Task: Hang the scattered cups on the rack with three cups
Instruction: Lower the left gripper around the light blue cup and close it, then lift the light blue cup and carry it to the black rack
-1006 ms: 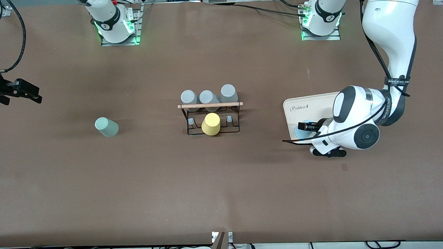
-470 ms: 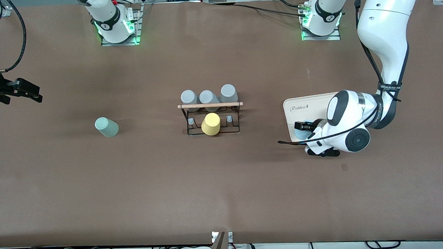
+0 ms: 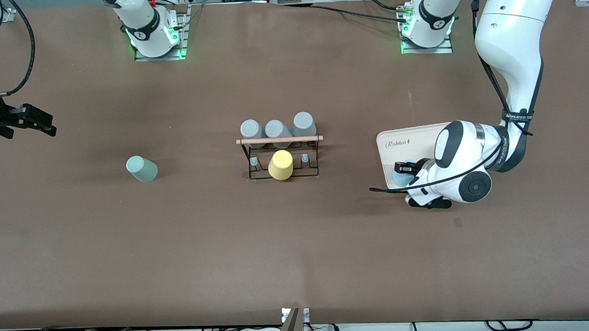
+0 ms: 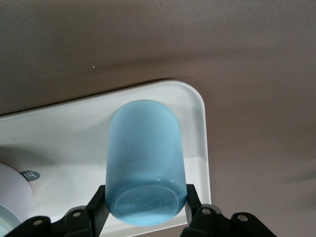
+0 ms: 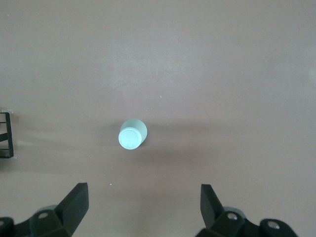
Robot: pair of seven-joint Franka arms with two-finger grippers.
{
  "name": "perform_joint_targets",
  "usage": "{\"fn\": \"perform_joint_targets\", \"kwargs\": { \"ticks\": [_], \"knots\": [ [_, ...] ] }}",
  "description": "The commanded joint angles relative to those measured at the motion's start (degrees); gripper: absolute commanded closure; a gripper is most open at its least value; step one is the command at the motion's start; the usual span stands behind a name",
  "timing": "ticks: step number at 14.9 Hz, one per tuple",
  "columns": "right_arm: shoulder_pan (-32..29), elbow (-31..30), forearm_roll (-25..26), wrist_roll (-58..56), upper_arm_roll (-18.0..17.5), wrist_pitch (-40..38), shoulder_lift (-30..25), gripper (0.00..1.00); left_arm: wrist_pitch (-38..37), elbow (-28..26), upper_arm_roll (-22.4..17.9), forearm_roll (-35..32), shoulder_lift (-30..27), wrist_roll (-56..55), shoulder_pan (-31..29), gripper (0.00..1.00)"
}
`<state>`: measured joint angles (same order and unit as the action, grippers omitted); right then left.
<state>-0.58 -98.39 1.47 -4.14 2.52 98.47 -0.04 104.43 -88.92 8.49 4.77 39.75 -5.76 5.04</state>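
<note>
The blue cup (image 4: 145, 163) is a plain, smooth, handleless tumbler, light blue and glossy, standing upside down with its flat base up; it sits on a white tray (image 3: 409, 142) near that tray's corner, toward the left arm's end of the table (image 3: 298, 246); the left gripper (image 3: 404, 169) has its jaws closed on the cup's sides. The mint cup (image 3: 141, 169) is the same shape in pale green, also base up, alone on the bare table toward the right arm's end; the right gripper (image 5: 143, 205) waits high over that end with jaws wide. Between the two cups stands the rack (image 3: 281, 155), black wire with a wooden bar; a yellow cup (image 3: 280, 164) and three grey cups (image 3: 277, 128) sit on it.
</note>
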Motion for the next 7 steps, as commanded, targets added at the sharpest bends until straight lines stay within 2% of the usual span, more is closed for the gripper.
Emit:
{"fn": "perform_joint_targets", "kwargs": {
  "ticks": [1,3,5,7],
  "knots": [
    [-0.2,0.4,-0.6,-1.0,-0.3,-0.1,-0.1,0.0,-0.5,1.6,-0.1,0.2,0.2,1.1,0.1,0.6],
    [0.1,0.4,-0.1,-1.0,-0.3,-0.1,-0.1,0.0,-0.8,1.6,-0.1,0.4,-2.3,0.8,0.1,0.67],
    [0.1,0.3,-0.1,-1.0,-0.3,-0.3,-0.1,0.0,-3.4,1.7,0.0,0.6,-7.2,0.7,0.2,0.7],
    [0.1,0.4,-0.1,-1.0,-0.3,-0.6,-0.1,0.0,-5.7,2.3,2.0,0.6,-10.8,0.8,0.8,0.73]
  ]
}}
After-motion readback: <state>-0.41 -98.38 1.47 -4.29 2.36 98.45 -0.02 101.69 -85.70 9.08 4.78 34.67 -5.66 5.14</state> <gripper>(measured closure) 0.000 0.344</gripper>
